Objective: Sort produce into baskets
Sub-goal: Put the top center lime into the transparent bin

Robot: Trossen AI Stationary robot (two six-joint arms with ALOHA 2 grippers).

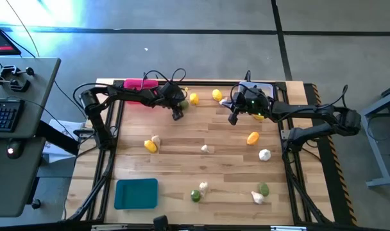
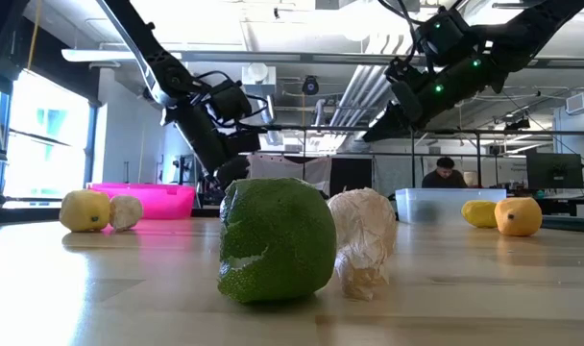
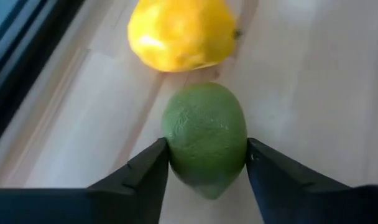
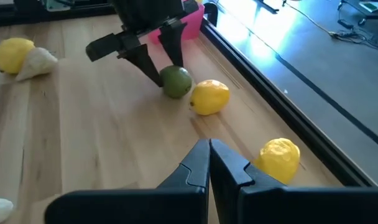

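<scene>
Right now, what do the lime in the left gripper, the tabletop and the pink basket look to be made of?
Lime between the left gripper fingers: probably moulded plastic or foam, matte, evenly pebbled skin. Tabletop: wood, lightly sealed, visible plank seams and grain. Pink basket: plastic, glossy and slightly translucent.

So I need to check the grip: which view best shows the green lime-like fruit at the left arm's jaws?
The left wrist view: the round green lime-like fruit sits mid-frame, pinched between both jaws. The right wrist view shows it from the side; the high view barely; the low view not at all.
</scene>
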